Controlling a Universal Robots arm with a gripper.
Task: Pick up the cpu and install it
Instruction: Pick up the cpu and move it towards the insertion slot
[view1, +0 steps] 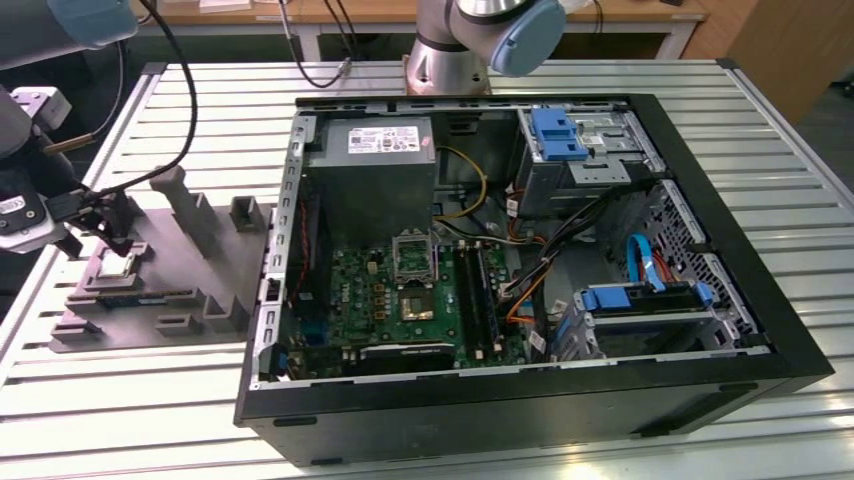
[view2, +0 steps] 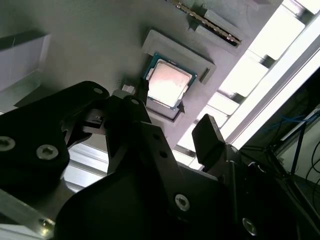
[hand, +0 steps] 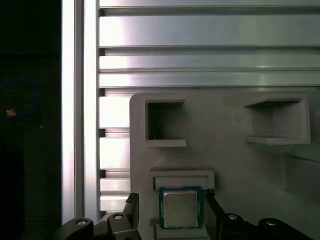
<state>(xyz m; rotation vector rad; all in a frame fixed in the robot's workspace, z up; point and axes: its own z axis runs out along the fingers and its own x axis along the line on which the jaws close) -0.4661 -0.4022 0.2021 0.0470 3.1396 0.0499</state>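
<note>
The pick-up step is in hand, judging by the black two-fingered pincer poised over the grey moulded plastic tray, which lies on the slatted aluminium worktop at nine o'clock from the open black computer case in the exterior view. Its fingers stand apart, one on either side of the small flat square cpu with a pale silvery metal top, clamped on nothing. The cpu lies flat in a shallow square pocket of the tray, its green edge showing around the lid. A clean grasp would likely call for squeezing opposite edges squarely, then lifting level.
</note>
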